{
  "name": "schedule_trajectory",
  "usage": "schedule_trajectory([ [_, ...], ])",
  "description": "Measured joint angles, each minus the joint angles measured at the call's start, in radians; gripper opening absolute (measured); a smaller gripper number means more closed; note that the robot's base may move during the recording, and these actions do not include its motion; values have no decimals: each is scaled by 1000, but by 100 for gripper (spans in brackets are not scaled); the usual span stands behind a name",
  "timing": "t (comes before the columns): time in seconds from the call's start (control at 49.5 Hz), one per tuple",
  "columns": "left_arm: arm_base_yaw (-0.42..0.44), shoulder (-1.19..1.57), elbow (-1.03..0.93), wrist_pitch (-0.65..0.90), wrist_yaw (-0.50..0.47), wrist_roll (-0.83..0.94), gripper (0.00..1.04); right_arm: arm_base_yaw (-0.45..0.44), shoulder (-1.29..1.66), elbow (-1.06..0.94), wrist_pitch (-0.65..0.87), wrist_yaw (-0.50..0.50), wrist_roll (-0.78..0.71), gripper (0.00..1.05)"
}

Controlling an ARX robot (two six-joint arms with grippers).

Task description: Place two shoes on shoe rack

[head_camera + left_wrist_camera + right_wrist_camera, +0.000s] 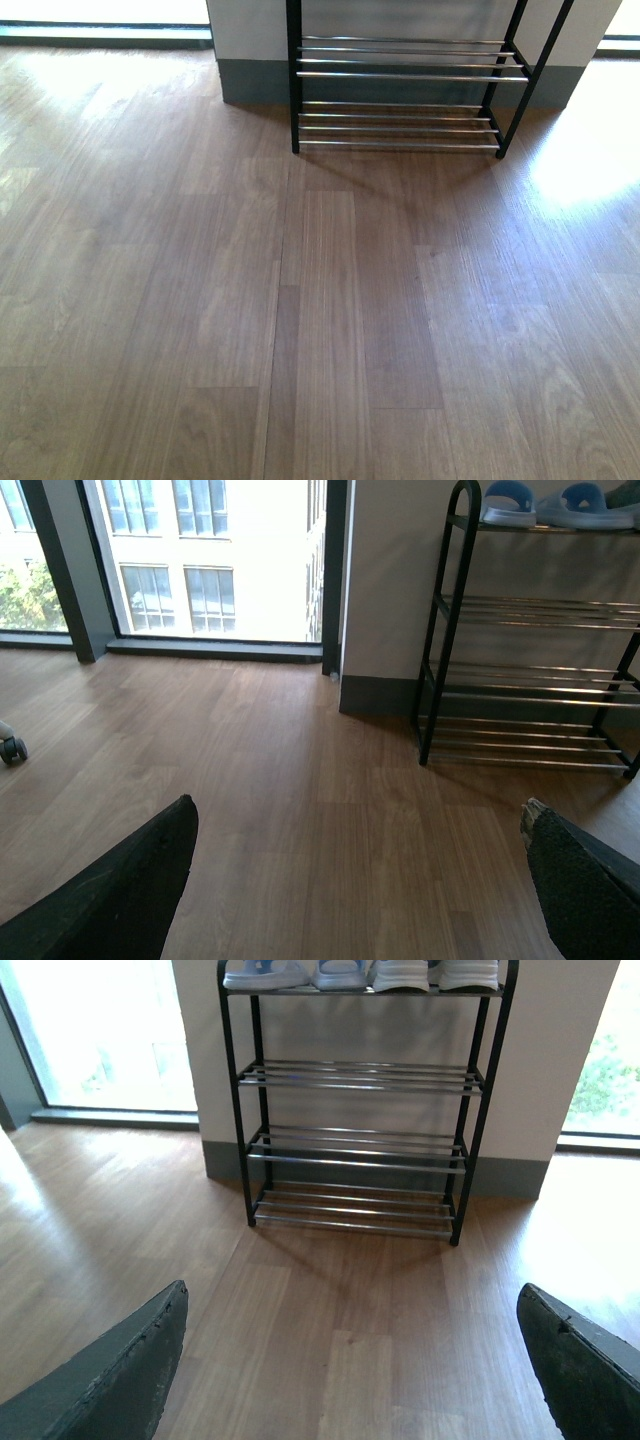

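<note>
Both grippers, left (355,880) and right (350,1360), hang spread wide and empty above bare floor (320,320). The rack (360,1110) stands against the wall ahead; four shoes (360,974) already sit on its top tier. The placing appears finished; next, only a retreat seems required.

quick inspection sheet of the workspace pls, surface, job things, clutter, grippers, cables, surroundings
surface: bare wood-plank floor, sunlit patch at right
job's things: shoe rack against the wall; shoes already on its top tier, lower tiers bare
clutter: small caster wheel on the floor, seen in the left wrist view
grippers: left gripper and right gripper both open, holding nothing
cables: nothing seen
surroundings: pale wall, floor-level windows either side
</note>
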Motion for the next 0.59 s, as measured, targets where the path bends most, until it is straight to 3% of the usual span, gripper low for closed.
schedule_trajectory([
  [0.586, 0, 0, 0, 0, 0, 0, 95, 0, 0, 0, 0, 0, 0, 96],
])
